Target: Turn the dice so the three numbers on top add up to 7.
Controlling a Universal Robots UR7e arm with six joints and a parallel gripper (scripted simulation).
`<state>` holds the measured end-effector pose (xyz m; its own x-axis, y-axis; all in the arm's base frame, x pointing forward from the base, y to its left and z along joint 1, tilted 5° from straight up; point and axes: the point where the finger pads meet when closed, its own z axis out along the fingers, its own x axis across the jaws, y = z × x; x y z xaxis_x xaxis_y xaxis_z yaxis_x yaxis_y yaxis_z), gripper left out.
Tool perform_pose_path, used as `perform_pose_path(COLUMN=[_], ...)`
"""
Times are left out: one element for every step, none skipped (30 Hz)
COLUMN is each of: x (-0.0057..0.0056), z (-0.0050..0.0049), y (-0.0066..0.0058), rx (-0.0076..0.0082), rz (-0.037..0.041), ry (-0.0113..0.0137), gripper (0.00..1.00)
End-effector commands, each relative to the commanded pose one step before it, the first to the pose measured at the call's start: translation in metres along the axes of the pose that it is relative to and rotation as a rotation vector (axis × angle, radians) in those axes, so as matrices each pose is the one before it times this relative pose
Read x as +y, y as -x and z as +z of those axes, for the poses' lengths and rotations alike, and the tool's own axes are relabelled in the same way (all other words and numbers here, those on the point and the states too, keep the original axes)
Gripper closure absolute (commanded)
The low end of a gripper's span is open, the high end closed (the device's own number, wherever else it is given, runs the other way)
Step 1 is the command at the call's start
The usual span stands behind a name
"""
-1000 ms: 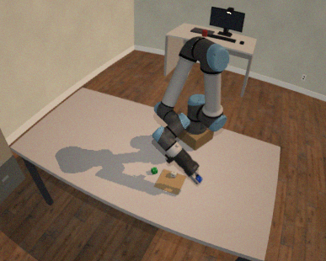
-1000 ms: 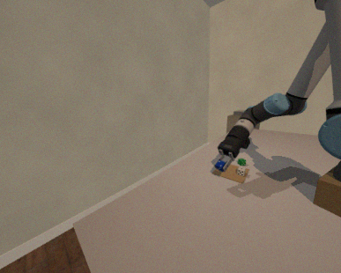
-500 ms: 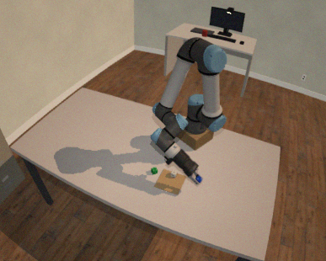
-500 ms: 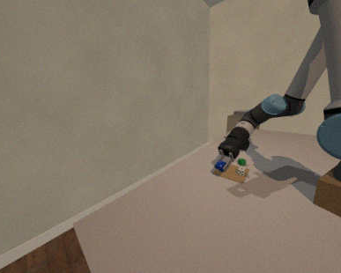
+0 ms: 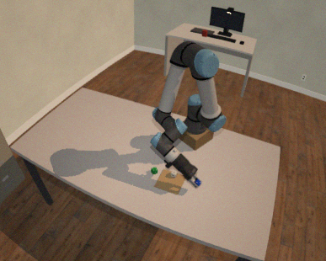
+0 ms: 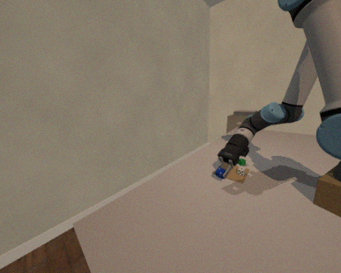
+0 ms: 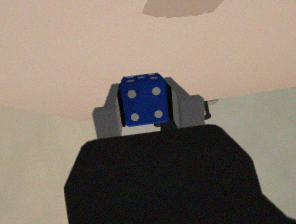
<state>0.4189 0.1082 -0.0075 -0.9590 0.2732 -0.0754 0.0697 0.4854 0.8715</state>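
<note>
My gripper (image 7: 142, 94) is shut on the blue die (image 7: 143, 100), which shows a four-pip face to the wrist camera. The arm lies tilted low and holds the blue die (image 5: 197, 182) just off the right edge of the tan mat (image 5: 170, 182), close to the table; it also shows in the exterior view (image 6: 219, 173). The white die (image 5: 173, 173) lies on the mat near its far edge. The green die (image 5: 154, 170) lies on the table left of the mat, off it.
The arm's wooden base block (image 5: 196, 139) stands behind the mat. The table's front edge runs well below the mat. A desk with a monitor (image 5: 227, 19) stands far behind.
</note>
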Motion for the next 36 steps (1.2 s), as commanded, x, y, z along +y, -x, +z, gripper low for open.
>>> perform_pose_path(x=[-0.01101, -0.00288, -0.00272, -0.00254, -0.00234, -0.00211, -0.00186, -0.00160, -0.00134, -0.00108, -0.00083, -0.00059, -0.00038, -0.00021, 0.00000, 0.00000, -0.00008, -0.00001, 0.00000, 0.00000, 0.00000, 0.00000, 0.00000, 0.00000, 0.00000, 0.00000, 0.00000, 0.00000, 0.00000, 0.00000, 0.00000, 0.00000, 0.00000, 0.00000, 0.00000, 0.00000], z=[0.006240, 0.001484, 0.001400, 0.001312, 0.001201, 0.001087, 0.000957, 0.000830, 0.000688, 0.000555, 0.000426, 0.000305, 0.000197, 0.000108, 0.000000, 0.000000, 0.000042, 0.000006, 0.000000, 0.000000, 0.000000, 0.000000, 0.000000, 0.000000, 0.000000, 0.000000, 0.000000, 0.000000, 0.000000, 0.000000, 0.000000, 0.000000, 0.000000, 0.000000, 0.000000, 0.000000], y=[0.00144, -0.00001, 0.00000, -0.00001, 0.00000, -0.00001, 0.00000, -0.00001, 0.00000, 0.00000, 0.00000, 0.00000, 0.00000, 0.00000, 0.00000, 0.00000, 0.00000, 0.00000, 0.00000, 0.00000, 0.00000, 0.00000, 0.00000, 0.00000, 0.00000, 0.00000, 0.00000, 0.00000, 0.00000, 0.00000, 0.00000, 0.00000, 0.00000, 0.00000, 0.00000, 0.00000], rx=[-0.00213, 0.00000, 0.00000, 0.00000, 0.00000, 0.00000, 0.00000, 0.00000, 0.00000, 0.00000, 0.00000, 0.00000, 0.00000, 0.00000, 0.00000, 0.00000, 0.00000, 0.00000, 0.00000, 0.00000, 0.00000, 0.00000, 0.00000, 0.00000, 0.00000, 0.00000, 0.00000, 0.00000, 0.00000, 0.00000, 0.00000, 0.00000, 0.00000, 0.00000, 0.00000, 0.00000], rz=[-0.00125, 0.00000, 0.00000, 0.00000, 0.00000, 0.00000, 0.00000, 0.00000, 0.00000, 0.00000, 0.00000, 0.00000, 0.00000, 0.00000, 0.00000, 0.00000, 0.00000, 0.00000, 0.00000, 0.00000, 0.00000, 0.00000, 0.00000, 0.00000, 0.00000, 0.00000, 0.00000, 0.00000, 0.00000, 0.00000, 0.00000, 0.00000, 0.00000, 0.00000, 0.00000, 0.00000], ry=[-0.00075, 0.00000, 0.00000, 0.00000, 0.00000, 0.00000, 0.00000, 0.00000, 0.00000, 0.00000, 0.00000, 0.00000, 0.00000, 0.00000, 0.00000, 0.00000, 0.00000, 0.00000, 0.00000, 0.00000, 0.00000, 0.00000, 0.00000, 0.00000, 0.00000, 0.00000, 0.00000, 0.00000, 0.00000, 0.00000, 0.00000, 0.00000, 0.00000, 0.00000, 0.00000, 0.00000], gripper=[0.43, 0.43, 0.43, 0.43, 0.43, 0.43, 0.43, 0.43, 0.43, 0.43, 0.43, 0.43, 0.43, 0.43, 0.43, 0.43, 0.43, 0.43, 0.43, 0.43, 0.43, 0.43, 0.43, 0.43, 0.43, 0.43, 0.43, 0.43, 0.43, 0.43, 0.43, 0.43, 0.43, 0.43, 0.43, 0.43])
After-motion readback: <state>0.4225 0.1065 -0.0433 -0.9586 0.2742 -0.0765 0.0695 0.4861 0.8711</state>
